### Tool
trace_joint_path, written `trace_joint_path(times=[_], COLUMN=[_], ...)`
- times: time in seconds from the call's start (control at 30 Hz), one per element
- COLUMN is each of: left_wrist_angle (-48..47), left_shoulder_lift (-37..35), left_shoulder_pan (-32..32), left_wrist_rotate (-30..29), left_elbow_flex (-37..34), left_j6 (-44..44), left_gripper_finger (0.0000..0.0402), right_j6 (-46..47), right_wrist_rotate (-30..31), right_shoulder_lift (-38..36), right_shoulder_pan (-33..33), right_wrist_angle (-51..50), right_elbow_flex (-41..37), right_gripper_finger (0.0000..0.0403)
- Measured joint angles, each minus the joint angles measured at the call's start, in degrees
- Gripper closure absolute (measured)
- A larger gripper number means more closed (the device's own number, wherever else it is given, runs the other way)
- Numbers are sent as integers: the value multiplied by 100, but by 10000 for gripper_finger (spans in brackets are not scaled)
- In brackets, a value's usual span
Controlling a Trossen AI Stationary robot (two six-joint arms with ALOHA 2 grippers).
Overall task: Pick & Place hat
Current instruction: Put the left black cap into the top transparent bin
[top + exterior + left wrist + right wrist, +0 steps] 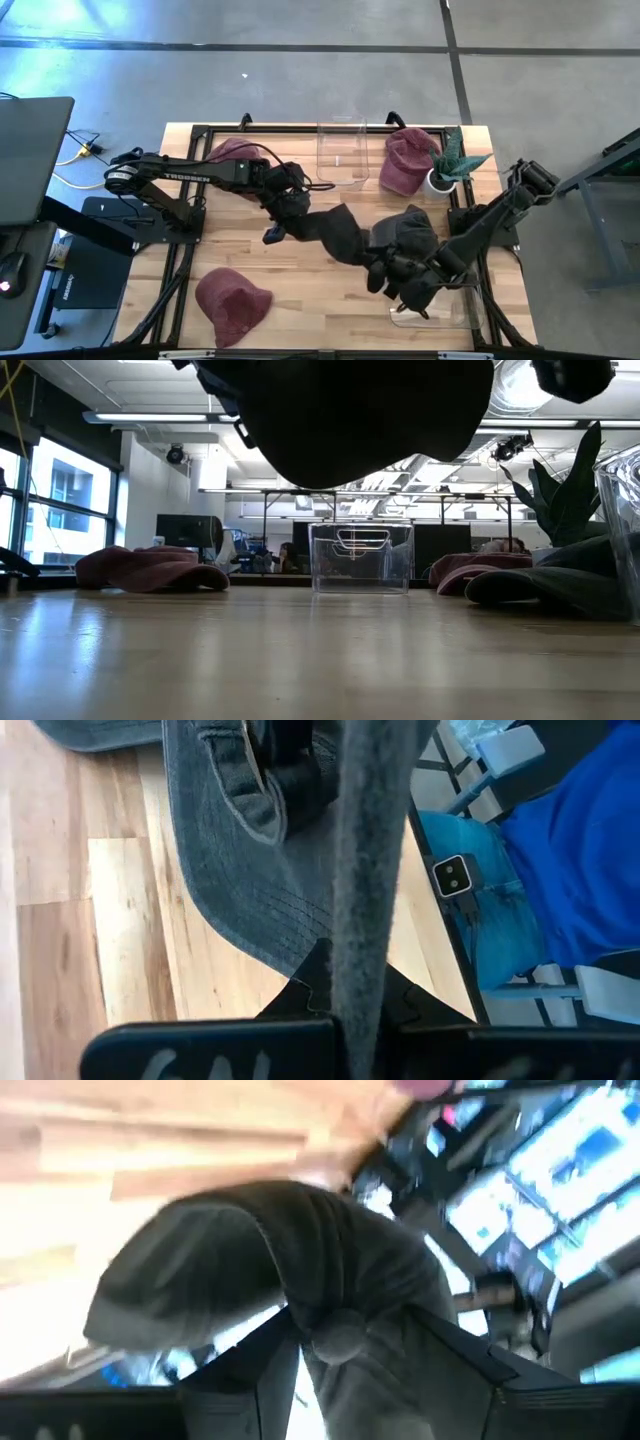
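The left gripper (274,232) is clenched on the brim of a dark grey cap (340,232) and holds it lifted above the middle of the table (300,290); in the left wrist view the cloth runs straight between the two closed fingers. I think this pinch on the edge is to keep the cap hanging free. The right gripper (385,272) is at about four o'clock from the table's centre, with a fold of the same dark cloth between its fingers; whether it really grips this fold or only closes around it, I cannot tell. It looks like a handover between the arms. A clear box (340,152) stands at twelve o'clock, probably the target. Maroon caps lie at eleven (238,153), one (403,162) and seven o'clock (232,303), and a potted plant (447,165) at two.
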Motion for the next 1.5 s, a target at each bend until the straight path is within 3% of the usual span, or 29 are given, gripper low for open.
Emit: trace_joint_path(times=[0.17,0.37,0.47,0.6,0.8,1.0,1.23,1.37,1.5], left_wrist_angle=[4,82,146,15,-744,-1706,-2269,-2512,-2469], left_shoulder_lift=[0,0,0,0,0,0,0,-161,-693], left_shoulder_pan=[0,0,0,2,7,7,4,0,0], left_wrist_rotate=[-15,-418,-486,-531,-1688,-2597,-2739,-2733,-2765], left_elbow_flex=[0,2,4,7,7,7,7,0,-321], left_j6=[0,2,2,126,151,155,262,304,286], left_gripper_finger=[402,388,364,314,252,239,239,239,239], right_j6=[32,130,548,1826,3002,3606,4074,4846,6364], right_wrist_rotate=[-59,-169,-43,520,1266,1183,1159,1246,785], right_shoulder_lift=[0,0,0,0,0,-4,-4,-7,-9], right_shoulder_pan=[-328,-521,-540,-510,-372,-418,-765,-1242,-1840], right_wrist_angle=[547,771,780,763,727,749,628,-312,-2232], right_elbow_flex=[-2,-2,-2,-2,-2,-2,510,1273,2197], right_gripper_finger=[269,378,379,368,381,381,381,381,381])
